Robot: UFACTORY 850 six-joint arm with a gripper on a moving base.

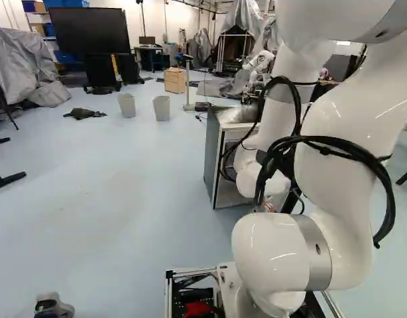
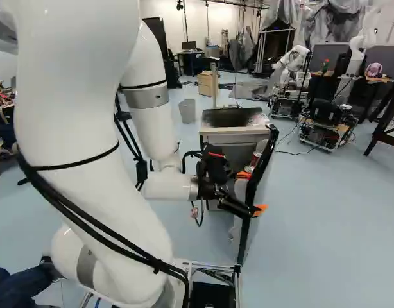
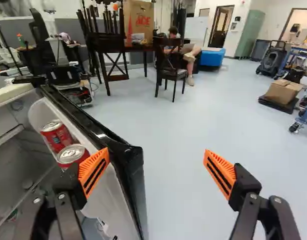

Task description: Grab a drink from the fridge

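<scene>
My gripper [image 2: 251, 191] is spread wide, its fingers astride the edge of the fridge door [image 3: 129, 157], one on the inner side, one on the outer. Held upright in the rack inside that door are two red cans [image 3: 72, 155]; the nearer appears close to my inner finger, though contact is hard to judge. Well beyond the door stands a dark chair [image 3: 174, 75].

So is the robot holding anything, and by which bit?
Nothing is held: the gripper is open. The red cans sit in the fridge door.
</scene>
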